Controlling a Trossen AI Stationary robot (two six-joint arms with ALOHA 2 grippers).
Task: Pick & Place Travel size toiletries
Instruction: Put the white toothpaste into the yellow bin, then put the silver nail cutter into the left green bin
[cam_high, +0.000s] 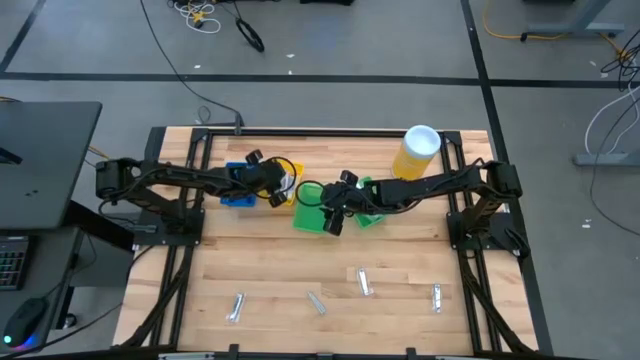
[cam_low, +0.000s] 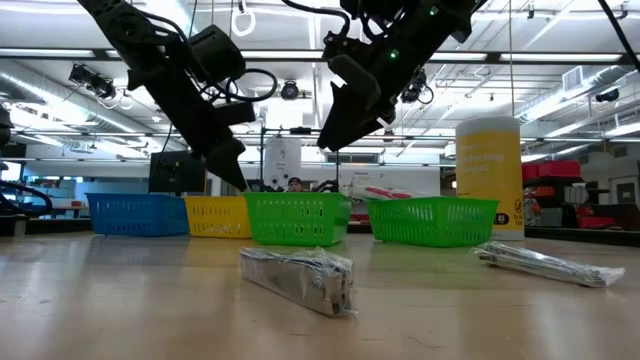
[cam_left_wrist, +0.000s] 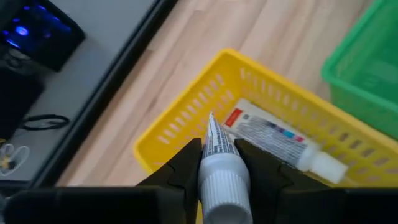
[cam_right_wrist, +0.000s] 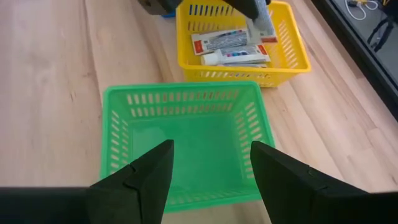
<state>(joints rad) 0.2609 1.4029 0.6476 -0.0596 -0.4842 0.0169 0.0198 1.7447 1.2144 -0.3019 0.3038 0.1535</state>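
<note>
Left end effector (cam_left_wrist: 217, 163) stretched across upper centre of overhead frame, poised over yellow bin (cam_left_wrist: 180, 118), pinching a toothpaste tube (cam_left_wrist: 219, 163) cap-first. Right end effector (cam_right_wrist: 211, 171) hanging above green bin (cam_right_wrist: 186, 99), fingers spread, nothing held. Both wrist views show second tube (cam_left_wrist: 280, 140) lying in yellow bin. Silvery packets (cam_high: 362, 281) on tabletop, lower frame.

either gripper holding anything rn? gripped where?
Left gripper holds a white toothpaste tube near its cap end, above the yellow bin. Right gripper is open and empty over the green bin.
</note>
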